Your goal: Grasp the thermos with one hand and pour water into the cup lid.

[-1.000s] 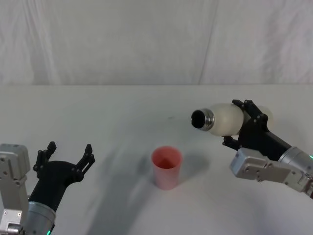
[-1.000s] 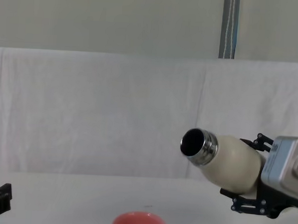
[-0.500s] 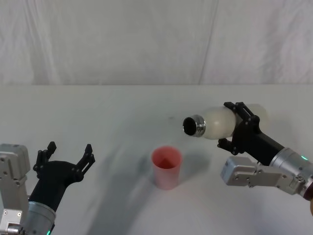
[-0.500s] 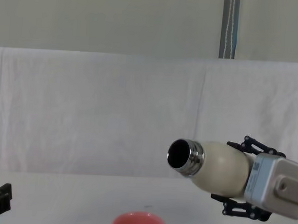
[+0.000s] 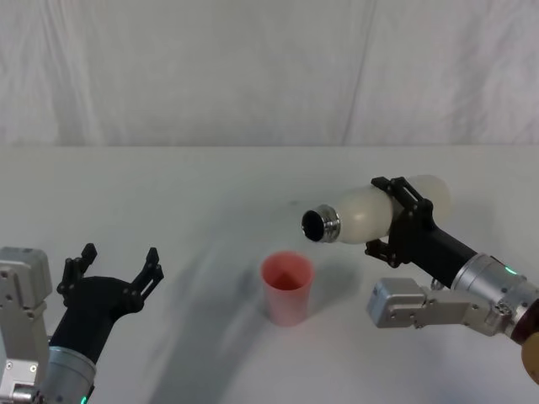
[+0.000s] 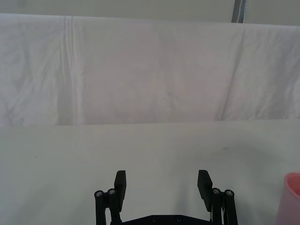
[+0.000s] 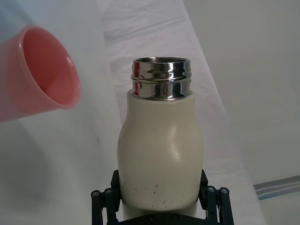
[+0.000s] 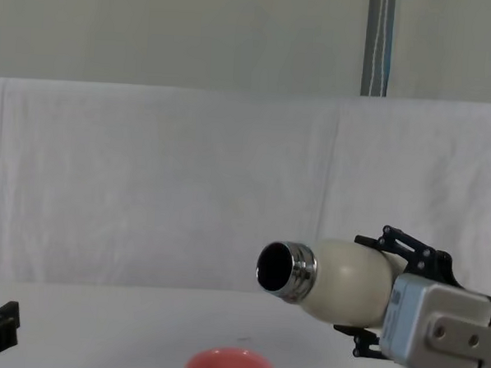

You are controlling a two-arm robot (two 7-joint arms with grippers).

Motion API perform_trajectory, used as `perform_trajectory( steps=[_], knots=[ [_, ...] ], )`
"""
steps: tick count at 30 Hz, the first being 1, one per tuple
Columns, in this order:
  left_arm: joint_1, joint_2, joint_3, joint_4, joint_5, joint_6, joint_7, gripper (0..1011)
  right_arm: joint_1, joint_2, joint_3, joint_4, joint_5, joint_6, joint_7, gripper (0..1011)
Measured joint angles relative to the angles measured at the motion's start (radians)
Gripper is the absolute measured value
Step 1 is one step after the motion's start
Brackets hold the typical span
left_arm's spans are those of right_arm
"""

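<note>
The cream-white thermos [image 5: 370, 213] is held almost level in the air, its open steel neck [image 5: 321, 225] pointing left, just right of and above the cup lid. My right gripper [image 5: 394, 217] is shut on the thermos body [image 7: 159, 154], which the chest view shows too [image 8: 343, 281]. The salmon-pink cup lid [image 5: 287, 287] stands upright on the white table, seen also in the right wrist view [image 7: 40, 72] and at the chest view's lower edge [image 8: 228, 367]. My left gripper [image 5: 118, 263] is parked at the near left, open with nothing in it [image 6: 162, 183].
The table top is plain white and a white draped backdrop [image 5: 253, 67] hangs behind it. A grey pole [image 8: 378, 42] stands beyond the backdrop. Bare table surface lies all round the cup lid.
My right gripper has carried the thermos left and down toward the cup lid, tipping its neck lower. The left arm and the cup lid have not moved.
</note>
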Motion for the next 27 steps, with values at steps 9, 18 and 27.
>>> perform_trajectory(
  steps=[9, 18, 27],
  knots=[
    [0.000, 0.000, 0.000, 0.000, 0.000, 0.000, 0.000, 1001, 0.016, -0.009, -0.020, 0.024, -0.036, 0.014, -0.031, 950],
    [0.000, 0.000, 0.000, 0.000, 0.000, 0.000, 0.000, 1001, 0.036, -0.020, -0.039, 0.051, -0.045, 0.008, -0.042, 950],
    [0.000, 0.000, 0.000, 0.000, 0.000, 0.000, 0.000, 1001, 0.057, -0.028, -0.062, 0.086, -0.056, -0.007, -0.053, 950]
  ],
)
